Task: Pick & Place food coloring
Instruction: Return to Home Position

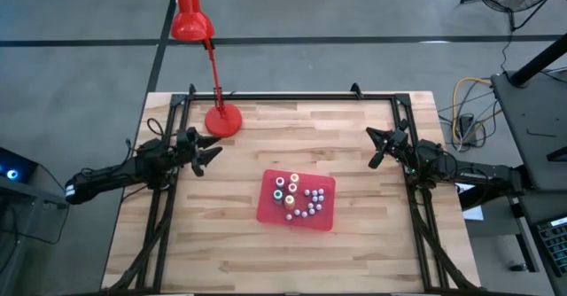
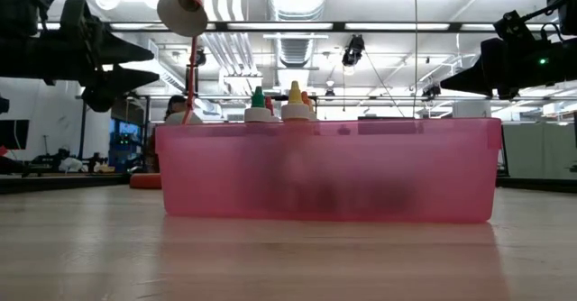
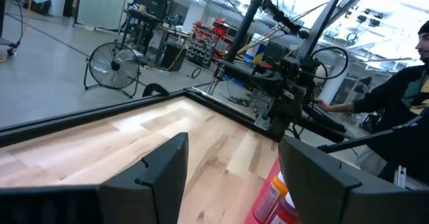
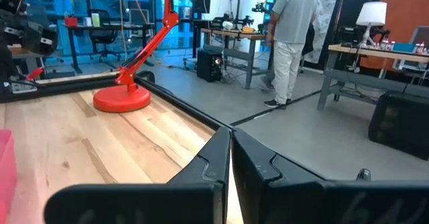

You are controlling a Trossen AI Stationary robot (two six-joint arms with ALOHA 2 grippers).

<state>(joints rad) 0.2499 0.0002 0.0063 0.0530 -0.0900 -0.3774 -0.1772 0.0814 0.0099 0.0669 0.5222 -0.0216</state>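
Observation:
The food coloring bottles [image 1: 297,197], several tiny ones with white, pink, green and yellow tops, stand upright in a pink tray [image 1: 268,209] at the table's middle; taller tips [image 2: 294,101] rise above the tray's wall [image 2: 329,170] in the low view. My left gripper [image 1: 209,149] hangs open over the table's left side, pointing level toward the right, nothing between its fingers [image 3: 151,177]. My right gripper [image 1: 376,148] hangs shut over the right side, pointing left, fingers [image 4: 229,158] together and empty. Both are well clear of the tray.
A red desk lamp stands with its round base [image 1: 222,120] at the far left of the table, its head [image 1: 187,14] beyond the far edge. A black frame [image 1: 292,97] runs along the table's far and side edges. A person [image 4: 291,39] stands in the room beyond.

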